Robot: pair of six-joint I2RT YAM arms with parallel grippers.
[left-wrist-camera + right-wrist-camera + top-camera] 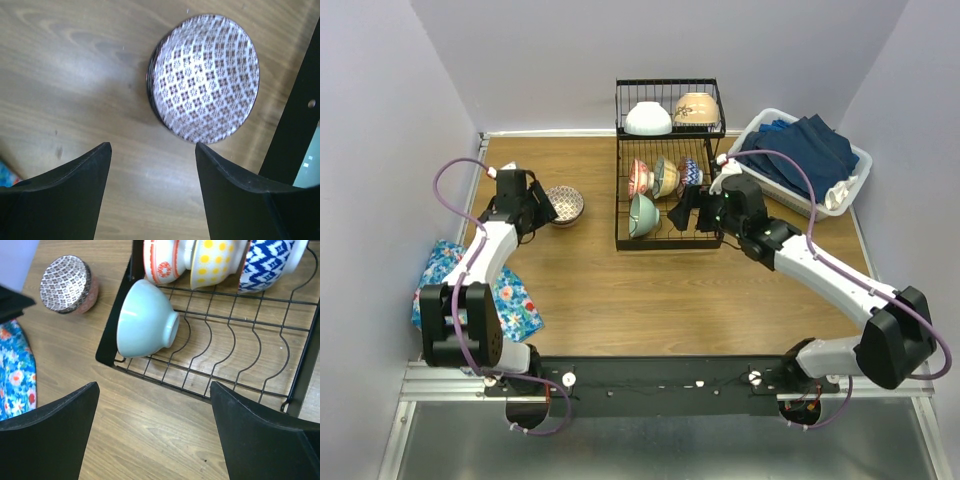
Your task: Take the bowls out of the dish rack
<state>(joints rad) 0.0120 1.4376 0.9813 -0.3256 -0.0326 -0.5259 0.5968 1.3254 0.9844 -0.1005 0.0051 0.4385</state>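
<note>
On a wooden table (590, 290), the left gripper (152, 150) hangs with its black jaws spread wide and nothing between them, just short of a small round ceramic bowl with a brown-and-white lattice pattern (204, 77). The bowl stands upright on the tabletop, left of the black wire dish rack (618, 200) and apart from it.

The right gripper (155, 390) hovers at the rack's near edge, also fully parted and empty. Beyond its tips, a mint-green bowl (145, 320) lies on its side in the front left corner of the lower tray. Behind it, three bowls stand on edge in a row: a white bowl with red-orange motifs (162, 260), a yellow-dotted bowl (212, 262) and a blue-zigzag bowl (265, 262).

On the raised shelf, a plain white bowl (648, 119) and a beige bowl (696, 108) sit upside down, side by side.
</note>
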